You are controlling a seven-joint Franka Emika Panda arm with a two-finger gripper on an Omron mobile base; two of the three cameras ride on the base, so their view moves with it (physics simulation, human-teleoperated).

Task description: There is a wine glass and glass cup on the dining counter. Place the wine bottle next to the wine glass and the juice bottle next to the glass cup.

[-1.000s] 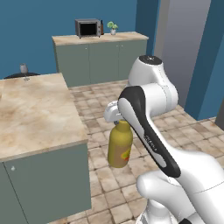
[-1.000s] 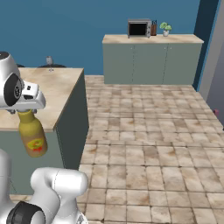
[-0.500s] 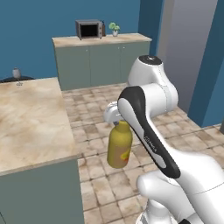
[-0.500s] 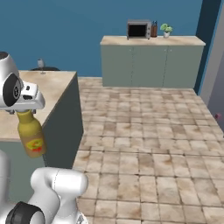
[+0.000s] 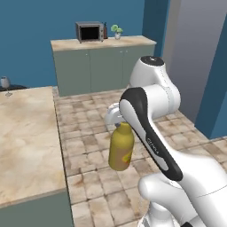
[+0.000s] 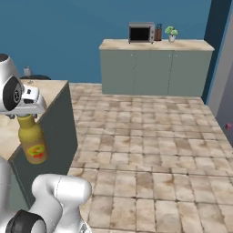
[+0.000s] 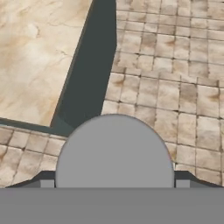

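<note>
My gripper [image 5: 117, 123] is shut on the neck of the juice bottle [image 5: 121, 149], a stout yellow bottle with a red-orange label [image 6: 35, 149]. The bottle hangs upright over the tiled floor, just off the corner of the dining counter [image 5: 26, 146]. In the hand view its grey cap [image 7: 114, 151] sits between my fingertips [image 7: 43, 178], over the floor just off the counter corner [image 7: 39, 65]. A small pale glass [image 5: 4, 82] stands at the counter's far end, also seen from the right [image 6: 27, 71]; I cannot tell whether it has a stem. The wine bottle is out of view.
Against the blue wall stands a short counter [image 6: 154, 63] with a microwave [image 6: 141, 32], a slim dark object [image 6: 158, 32] and a small plant [image 6: 171, 32]. Open tiled floor [image 6: 150, 150] stretches right of the dining counter. A grey wall [image 5: 195, 57] rises on the right.
The dining counter has slid left in both base views, so the base has moved. The juice bottle stays in my gripper in the same pose.
</note>
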